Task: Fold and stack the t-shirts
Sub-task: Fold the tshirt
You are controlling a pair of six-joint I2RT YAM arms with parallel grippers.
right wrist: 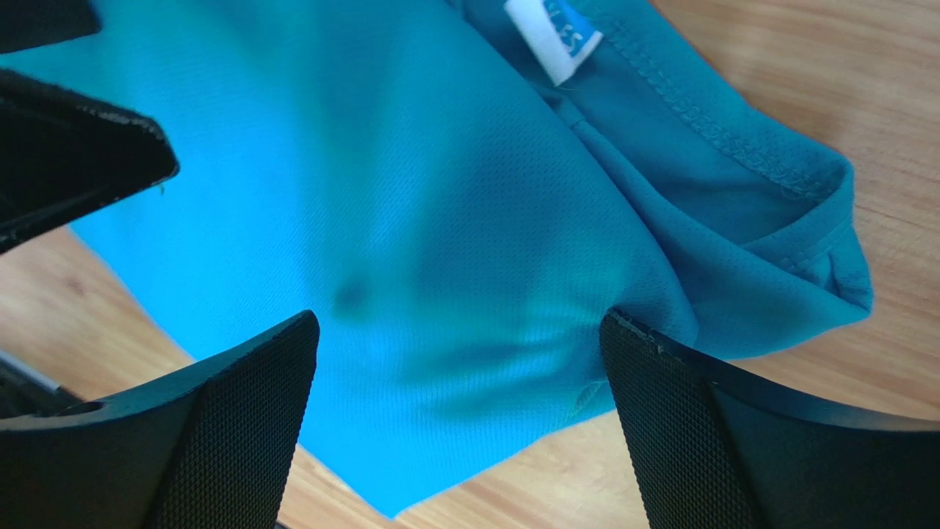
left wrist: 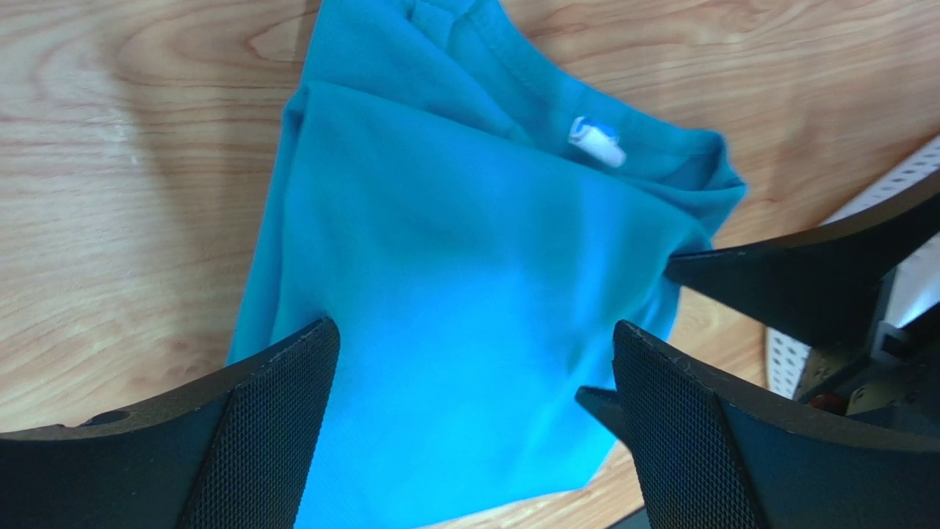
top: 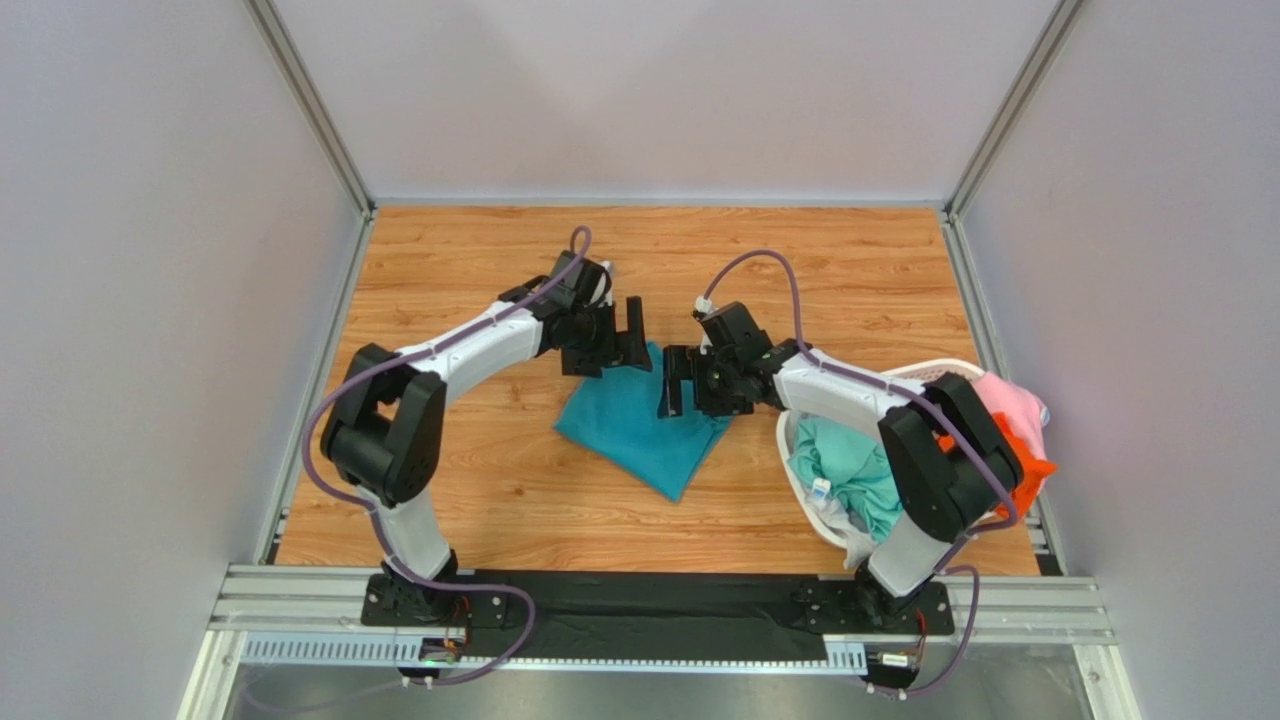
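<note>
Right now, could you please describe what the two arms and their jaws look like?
The left arm and right arm match: white tubular links between chunky black joints, each trailed by a looping purple cable, both bolted to a black base plate. The jaws are black, tapered wedges with fine mesh-textured inner pads.

Okay, I've got the wood-grain surface (top: pixel 451 285) in view. Lying flat on it, right beneath my left hand (top: pixel 612 342) and right hand (top: pixel 688 383), is the folded teal t-shirt (top: pixel 646 435), its collar and white label (left wrist: pixel 596 141) out past the fingertips. Also standing on the surface, just outboard of the right hand, is the white laundry basket (top: pixel 784 443).
</note>
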